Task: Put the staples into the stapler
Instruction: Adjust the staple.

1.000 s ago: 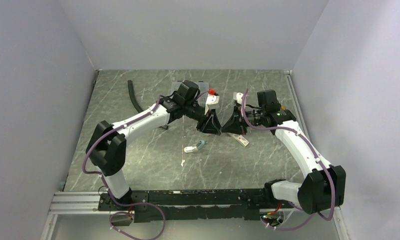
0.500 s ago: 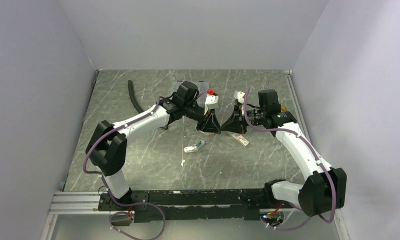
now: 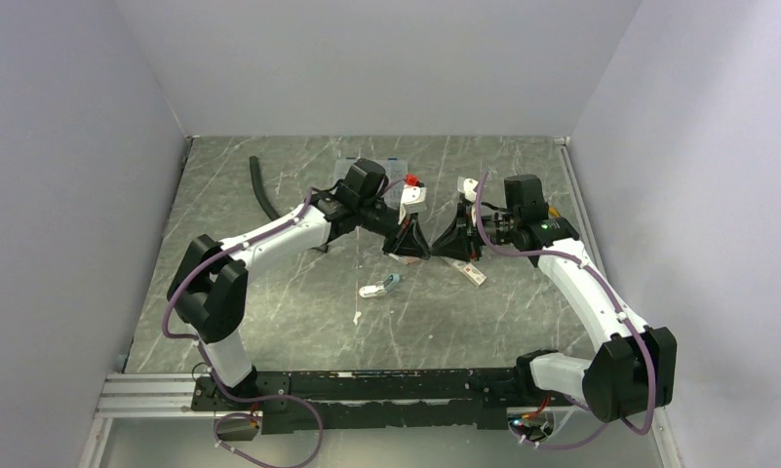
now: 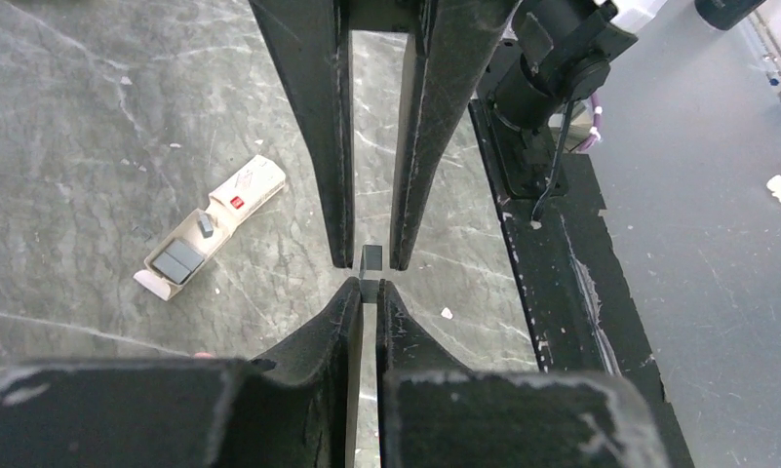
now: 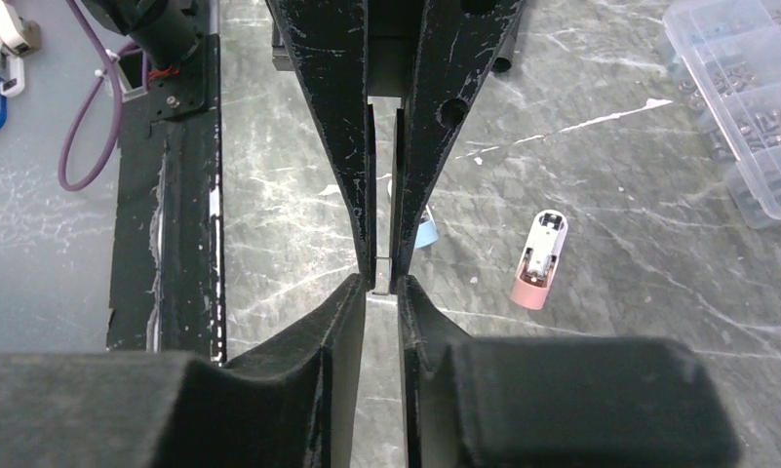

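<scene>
My two grippers meet tip to tip above the middle of the table. A short grey strip of staples (image 4: 371, 261) bridges the two pairs of tips. My left gripper (image 4: 365, 286) (image 3: 423, 246) is shut on the near end of it. My right gripper (image 5: 382, 280) (image 3: 442, 246) stands slightly open, its fingers a little apart from the strip on both sides. A pink mini stapler (image 5: 540, 249) lies on the table with its tray showing, beyond and to the right of the tips in the right wrist view.
An open white carton (image 4: 211, 239) with a red mark and grey strips inside lies under the right arm. A white and blue mini stapler (image 3: 378, 288) lies nearer the bases. A clear compartment box (image 5: 747, 107) and a black hose (image 3: 259, 185) sit at the back.
The left gripper's jaws have closed onto the strip of staples. The right gripper's jaws have eased apart from it. Both arms have shifted only slightly.
</scene>
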Tool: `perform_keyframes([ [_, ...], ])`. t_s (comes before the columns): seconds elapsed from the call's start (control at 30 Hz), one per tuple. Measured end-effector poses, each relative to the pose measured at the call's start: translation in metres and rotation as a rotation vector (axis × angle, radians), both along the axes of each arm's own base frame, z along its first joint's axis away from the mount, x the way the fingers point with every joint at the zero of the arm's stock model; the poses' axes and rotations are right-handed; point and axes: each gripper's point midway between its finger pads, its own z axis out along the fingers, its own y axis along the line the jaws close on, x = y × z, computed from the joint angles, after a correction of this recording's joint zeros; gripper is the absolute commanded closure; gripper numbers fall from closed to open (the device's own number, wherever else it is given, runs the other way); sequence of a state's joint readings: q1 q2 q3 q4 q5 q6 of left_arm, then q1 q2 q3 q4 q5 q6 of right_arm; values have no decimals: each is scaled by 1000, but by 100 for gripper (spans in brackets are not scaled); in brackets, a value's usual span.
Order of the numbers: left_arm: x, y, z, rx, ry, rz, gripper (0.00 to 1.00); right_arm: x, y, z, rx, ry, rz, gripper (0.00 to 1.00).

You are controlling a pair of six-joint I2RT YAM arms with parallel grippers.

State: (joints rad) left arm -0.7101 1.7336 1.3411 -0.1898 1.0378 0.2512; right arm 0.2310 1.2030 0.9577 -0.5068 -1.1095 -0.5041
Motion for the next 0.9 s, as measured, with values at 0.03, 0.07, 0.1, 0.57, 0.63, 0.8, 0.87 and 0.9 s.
perform_keyframes([
  [0.03, 1, 1, -2, 8, -4, 4, 91, 0, 0, 0, -1, -1, -1, 71],
  [0.07, 1, 1, -3, 13, -8, 7, 92, 0, 0, 0, -2, 1, -3, 69],
  [0.1, 2, 2, -5, 21, -12, 13, 92, 1, -1, -1, -5, 1, -7, 67],
  [0.57, 36, 15, -21, 150, -128, 205, 97, 33, -20, 4, -9, 75, -236, 59],
  [0.63, 44, 18, -19, 174, -169, 259, 97, 43, -28, 5, 6, 133, -301, 60],
  [0.8, 60, 24, -12, 224, -272, 373, 97, 66, -35, 4, 54, 332, -418, 59],
  [0.87, 64, 24, -12, 248, -317, 406, 97, 68, -32, 3, 77, 408, -435, 59],
  [0.9, 65, 24, -13, 263, -340, 423, 97, 68, -31, 3, 90, 447, -440, 58],
])
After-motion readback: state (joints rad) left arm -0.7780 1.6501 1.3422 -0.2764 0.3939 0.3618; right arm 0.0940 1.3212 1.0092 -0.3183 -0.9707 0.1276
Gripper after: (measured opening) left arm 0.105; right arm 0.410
